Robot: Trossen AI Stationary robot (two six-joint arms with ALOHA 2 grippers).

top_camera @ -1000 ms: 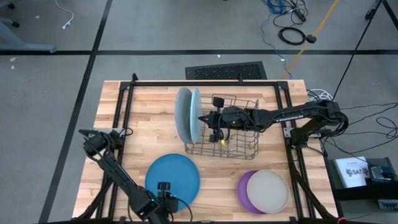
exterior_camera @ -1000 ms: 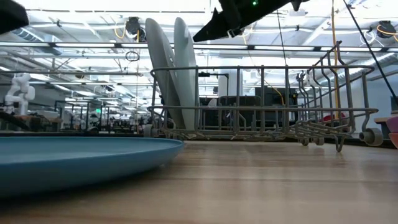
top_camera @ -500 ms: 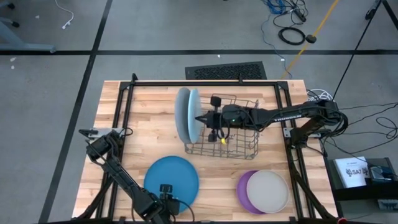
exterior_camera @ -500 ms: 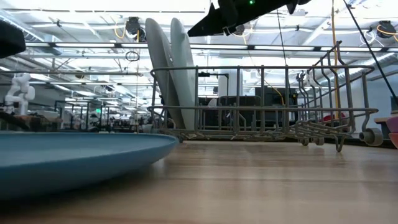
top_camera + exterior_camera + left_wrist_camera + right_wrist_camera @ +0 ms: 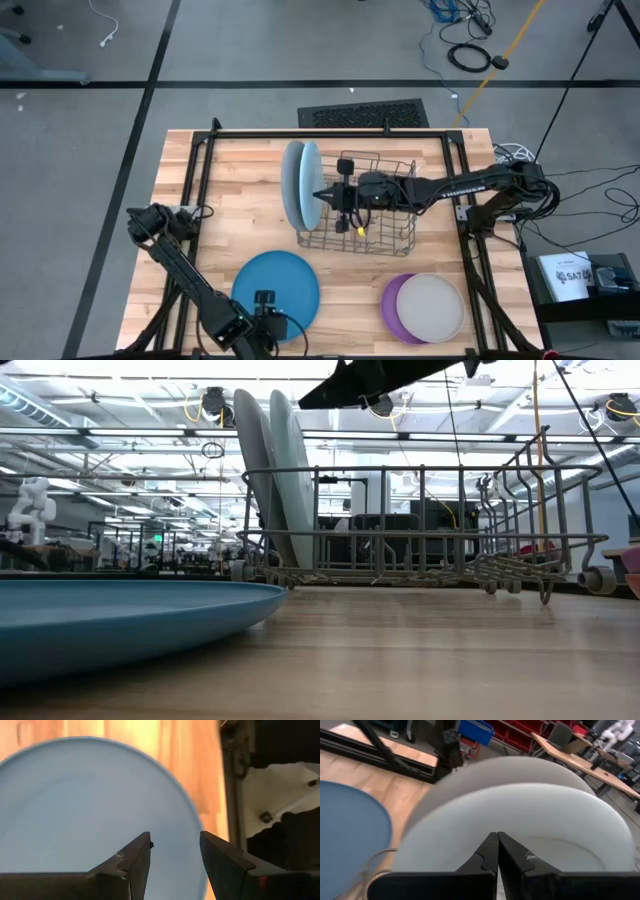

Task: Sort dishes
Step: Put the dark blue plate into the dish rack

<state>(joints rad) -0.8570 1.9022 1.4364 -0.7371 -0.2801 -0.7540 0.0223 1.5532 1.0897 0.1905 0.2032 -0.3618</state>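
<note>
2 plates racked, 3 on the table, 2 arms in play.

Dish rack (image 5: 358,205) mid-table holds 2 large plates on edge at its left end: grey plate (image 5: 293,184) outermost, light blue plate (image 5: 312,185) just beside it on the inside. Right gripper (image 5: 322,193) reaches across over the rack, jaws clenched on nothing, tip right at the light blue plate's face; can't tell if touching. 1 darker blue plate (image 5: 277,287) lies flat at the front of the table, left of centre. Left gripper (image 5: 175,852) hovers above its near rim, jaws parted, nothing between them. Front right: 1 purple plate (image 5: 394,300) flat with 1 beige-grey plate (image 5: 432,305) stacked on it, offset so the purple shows on the left side. Plate count: 5.
</note>
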